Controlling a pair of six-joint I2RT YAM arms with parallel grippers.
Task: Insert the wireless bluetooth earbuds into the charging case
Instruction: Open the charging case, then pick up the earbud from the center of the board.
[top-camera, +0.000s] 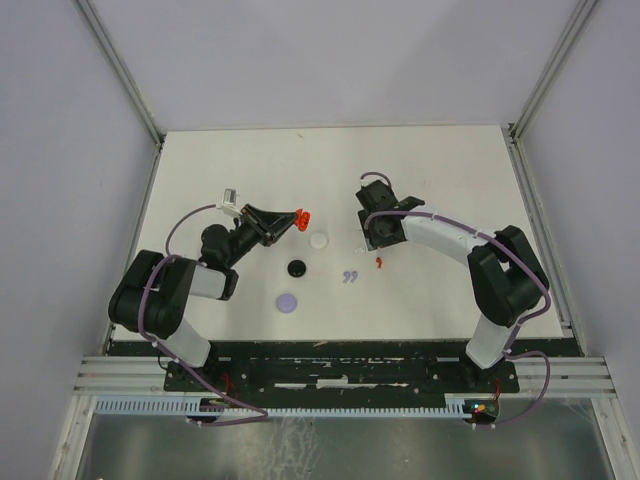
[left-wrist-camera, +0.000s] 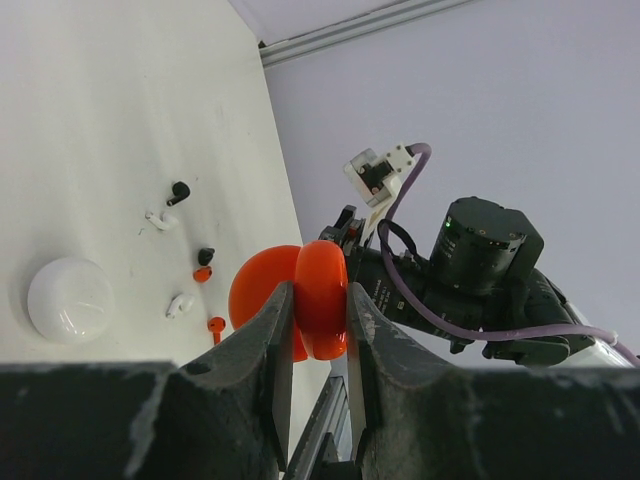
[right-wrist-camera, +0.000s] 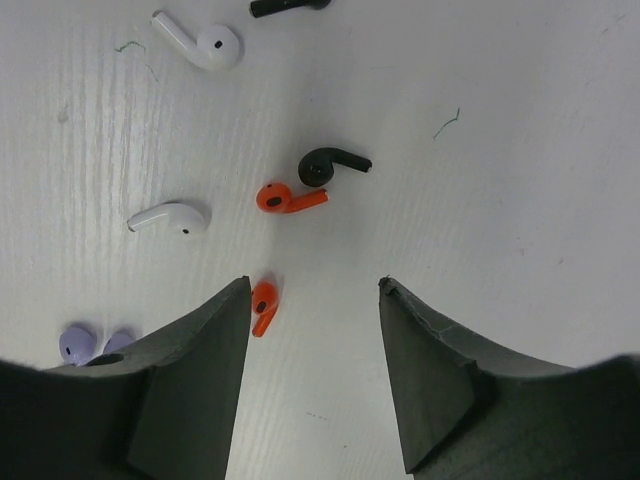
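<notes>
Closest to me, just past the two arm bases, a flat round lavender plastic disc (top-camera: 287, 301) and a round black plastic disc (top-camera: 297, 268) lie on the white table (top-camera: 440, 160). A little further in, two tiny comma-shaped lavender earbuds (top-camera: 350, 277) sit side by side. Then comes the right gripper (right-wrist-camera: 315, 288), pointing down at the table. Its jaws are spread apart and there is nothing between them. A tiny stemmed red earbud (right-wrist-camera: 263, 303) lies just beside the tip of one finger, not yet inside the gap. I think the gripper is lining up to pick it, but it needs to shift over a bit first. Past it lies the second red earbud (right-wrist-camera: 288, 198), with a black earbud (right-wrist-camera: 330, 165) just beside it (so a grab there could bump both). Two white earbuds (right-wrist-camera: 172, 216) lie near as well. So all the buds I can see are on the table, and none is in a case. Off to the side sits a round white plastic disc (top-camera: 318, 240). Beyond that one, the left gripper (left-wrist-camera: 320, 295) pinches a round red plastic charging case (top-camera: 302, 217) tight between its jaws. The case is open like a shell and looks lifted off the table. I think it is held that way so the other arm can drop the red buds in.
</notes>
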